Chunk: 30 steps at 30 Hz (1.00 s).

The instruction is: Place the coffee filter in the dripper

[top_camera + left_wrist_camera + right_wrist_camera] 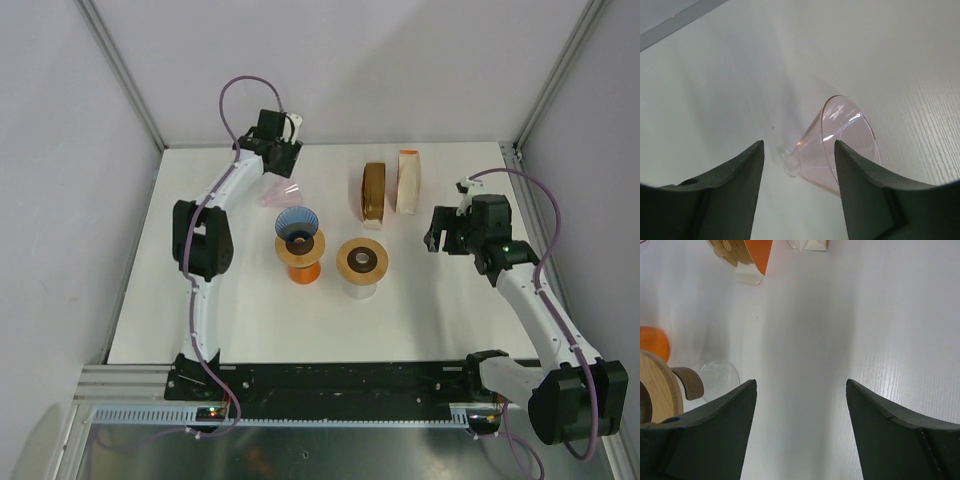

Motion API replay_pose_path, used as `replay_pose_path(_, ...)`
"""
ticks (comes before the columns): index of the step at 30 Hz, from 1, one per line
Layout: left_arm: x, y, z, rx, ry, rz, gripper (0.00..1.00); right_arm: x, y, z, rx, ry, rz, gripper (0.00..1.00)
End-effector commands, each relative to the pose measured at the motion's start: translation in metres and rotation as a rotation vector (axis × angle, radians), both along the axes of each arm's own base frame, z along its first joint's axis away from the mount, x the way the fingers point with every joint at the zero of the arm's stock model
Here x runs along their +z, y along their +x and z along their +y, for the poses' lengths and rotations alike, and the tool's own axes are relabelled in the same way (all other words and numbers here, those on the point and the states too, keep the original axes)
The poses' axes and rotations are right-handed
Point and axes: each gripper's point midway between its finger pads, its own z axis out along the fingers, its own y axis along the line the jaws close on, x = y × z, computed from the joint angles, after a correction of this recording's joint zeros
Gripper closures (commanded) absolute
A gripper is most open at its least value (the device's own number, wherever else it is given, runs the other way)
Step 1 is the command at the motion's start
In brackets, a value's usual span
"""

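While my left pincer (799,145) is closing, the pink cone (845,135), I judge the dripper, lies on its side just ahead: narrow tip pointing back between the fingers (730,190), mouth angled beyond the right one; my right pincer (801,385), open wide, is farther off

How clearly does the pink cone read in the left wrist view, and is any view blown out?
Left wrist: pink cone is sharp, one small glare streak near its rim; fingers dark. Right wrist: table bright, a soft shadow band down the middle, nothing blown out. Top external: even light, no blur.
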Motion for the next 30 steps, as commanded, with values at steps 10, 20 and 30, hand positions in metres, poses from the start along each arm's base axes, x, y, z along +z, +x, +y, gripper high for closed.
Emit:
replay_pose_path(10, -0.022, -0.005, 0.01, -0.027, 0.066, 0.031, 0.54, 0.012, 0.006, -0.003, -0.01, -0.007, -0.047, 0.23)
replay_pose_path(20, -0.038, -0.022, 0.022, -0.032, 0.133, 0.078, 0.55, 0.013, 0.005, -0.002, -0.008, -0.006, -0.048, 0.23)
replay_pose_path(30, -0.028, -0.029, 0.031, -0.011, 0.222, 0.059, 0.94, 0.012, 0.005, 0.0, 0.001, 0.002, -0.043, 0.23)
